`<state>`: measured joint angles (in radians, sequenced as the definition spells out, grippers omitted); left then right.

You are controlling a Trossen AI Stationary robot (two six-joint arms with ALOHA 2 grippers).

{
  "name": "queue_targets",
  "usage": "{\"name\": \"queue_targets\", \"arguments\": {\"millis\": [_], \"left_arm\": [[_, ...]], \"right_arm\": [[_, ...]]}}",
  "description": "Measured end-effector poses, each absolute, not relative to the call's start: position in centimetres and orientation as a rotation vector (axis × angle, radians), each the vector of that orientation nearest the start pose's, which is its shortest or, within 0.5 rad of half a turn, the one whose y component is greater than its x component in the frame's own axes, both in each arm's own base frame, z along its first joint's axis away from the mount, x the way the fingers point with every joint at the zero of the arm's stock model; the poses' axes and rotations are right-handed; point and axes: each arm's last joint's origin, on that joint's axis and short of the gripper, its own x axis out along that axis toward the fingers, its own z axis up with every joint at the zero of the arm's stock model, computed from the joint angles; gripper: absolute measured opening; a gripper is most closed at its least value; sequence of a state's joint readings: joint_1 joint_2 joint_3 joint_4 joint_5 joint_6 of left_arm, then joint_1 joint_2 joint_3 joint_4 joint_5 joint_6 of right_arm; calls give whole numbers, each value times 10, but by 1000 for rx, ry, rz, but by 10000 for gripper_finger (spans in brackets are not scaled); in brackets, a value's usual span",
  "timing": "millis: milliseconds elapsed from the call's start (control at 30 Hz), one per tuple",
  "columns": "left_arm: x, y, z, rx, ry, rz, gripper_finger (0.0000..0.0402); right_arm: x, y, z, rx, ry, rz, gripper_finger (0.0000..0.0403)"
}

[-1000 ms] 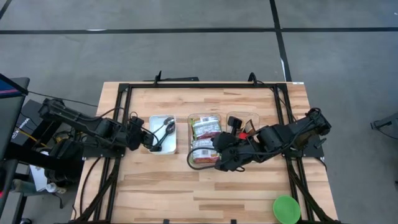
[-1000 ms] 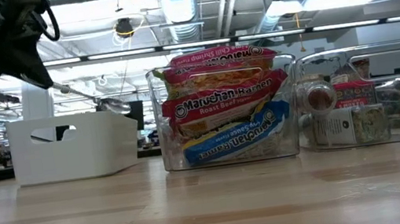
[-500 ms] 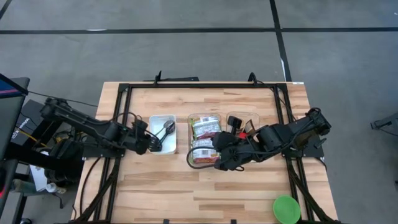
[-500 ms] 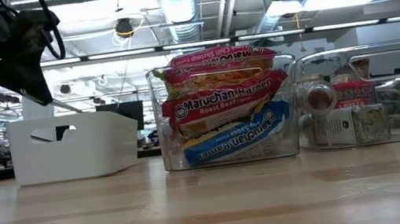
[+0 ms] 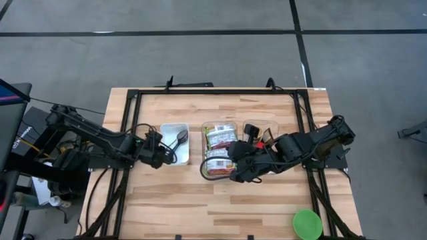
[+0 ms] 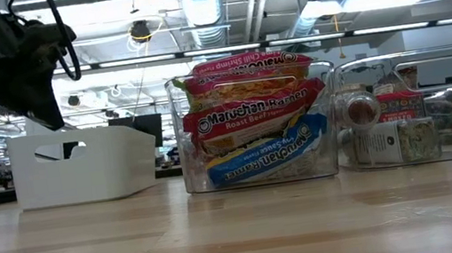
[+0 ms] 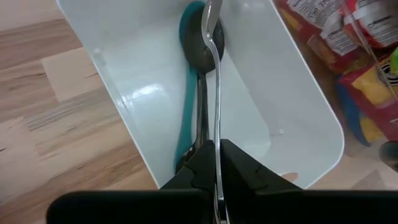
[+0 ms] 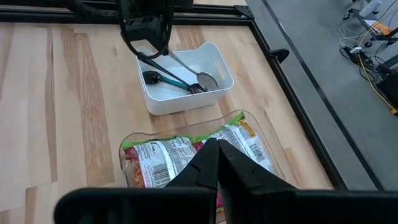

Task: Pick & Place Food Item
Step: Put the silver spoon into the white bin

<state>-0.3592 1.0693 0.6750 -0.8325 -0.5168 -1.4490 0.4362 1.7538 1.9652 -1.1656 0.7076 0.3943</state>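
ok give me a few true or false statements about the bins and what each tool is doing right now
1. The left tool is shut on a metal spoon over the white plastic bin. True.
2. The white plastic bin holds ramen packets. False: it holds utensils, one with a teal handle.
3. The ramen packets sit in the clear plastic bin in the middle. True.
4. The right tool is open wide. False: it is shut and holds nothing.
5. A green round lid lies inside the clear bin. False: it lies on the table's front right corner.
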Motion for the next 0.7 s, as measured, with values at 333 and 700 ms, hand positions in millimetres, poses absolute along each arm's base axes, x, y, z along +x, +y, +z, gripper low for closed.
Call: {"name": "queue_targets", "arguments": {"millis": [333, 700], "left_arm": [[169, -48, 208, -777, 749, 852, 21], [169, -48, 208, -778, 748, 851, 20]], "right_arm": [[322, 130, 400, -147, 732, -398, 0], [322, 130, 400, -147, 732, -398, 0]]}}
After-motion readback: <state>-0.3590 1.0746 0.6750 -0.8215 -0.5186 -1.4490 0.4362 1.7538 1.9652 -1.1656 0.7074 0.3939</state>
